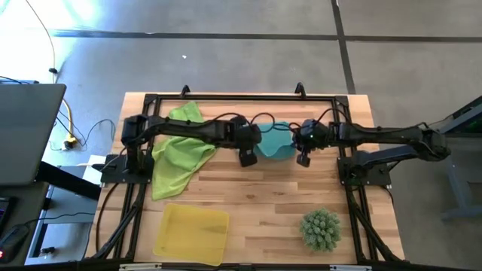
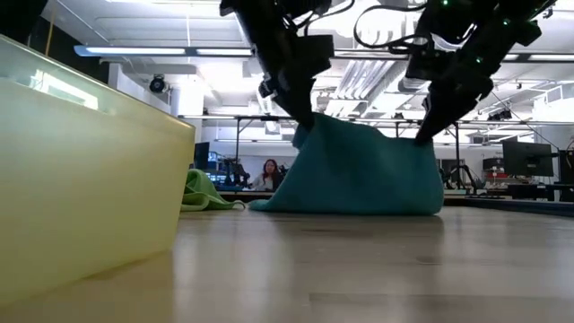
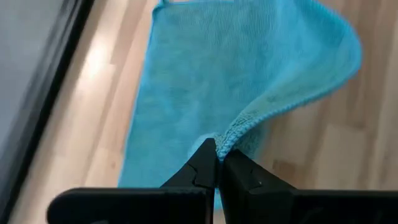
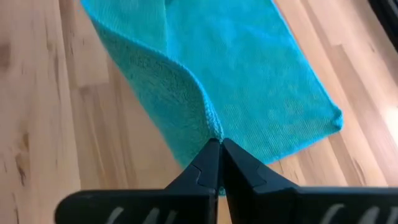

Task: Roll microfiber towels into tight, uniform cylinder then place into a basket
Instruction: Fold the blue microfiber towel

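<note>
Two claws, the left claw and the right claw, are each pinched shut on an edge of the soft teal microfiber towel, holding it up at the back middle of the wooden worktop with its lower edge resting on the wood. A crumpled lime-green microfiber towel lies to the left of it, and the shallow translucent yellow basket sits at the front left; no writing or labels can be read.

A teal-blue towel hangs pinched between the two black grippers. Left of the left gripper lies a lime-green towel; nearer, a translucent yellow basket.
</note>
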Robot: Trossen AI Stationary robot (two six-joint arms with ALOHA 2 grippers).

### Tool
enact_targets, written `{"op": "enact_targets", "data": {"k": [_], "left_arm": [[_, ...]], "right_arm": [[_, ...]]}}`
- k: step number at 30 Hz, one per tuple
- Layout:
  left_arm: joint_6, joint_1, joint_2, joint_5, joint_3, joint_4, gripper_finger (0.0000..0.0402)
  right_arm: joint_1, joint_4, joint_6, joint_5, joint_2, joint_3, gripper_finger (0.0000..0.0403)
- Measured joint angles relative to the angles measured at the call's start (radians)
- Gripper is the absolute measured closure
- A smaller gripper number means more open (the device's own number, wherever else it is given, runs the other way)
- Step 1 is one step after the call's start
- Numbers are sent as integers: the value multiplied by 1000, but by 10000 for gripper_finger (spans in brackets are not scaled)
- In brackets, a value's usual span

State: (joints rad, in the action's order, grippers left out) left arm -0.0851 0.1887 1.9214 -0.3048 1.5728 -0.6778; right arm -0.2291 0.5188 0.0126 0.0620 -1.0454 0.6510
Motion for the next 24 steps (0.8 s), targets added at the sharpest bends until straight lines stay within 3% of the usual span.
{"op": "enact_targets", "data": {"k": [6,10,16,20,24], "left_arm": [[-219,36,-7,183,3,-68,401],[-279,37,-7,295,2,-143,401],[-213,-9,-7,323,2,-167,401],[-262,-50,0,344,2,-208,401],[-317,-91,0,438,2,-247,401]], "right_arm": [[0,-50,-97,1,0,0,402],[8,-46,-184,-11,0,0,402],[43,-46,-110,-14,0,0,402],[92,-32,-125,-19,0,0,402],[158,-12,-144,-66,0,0,402]]}}
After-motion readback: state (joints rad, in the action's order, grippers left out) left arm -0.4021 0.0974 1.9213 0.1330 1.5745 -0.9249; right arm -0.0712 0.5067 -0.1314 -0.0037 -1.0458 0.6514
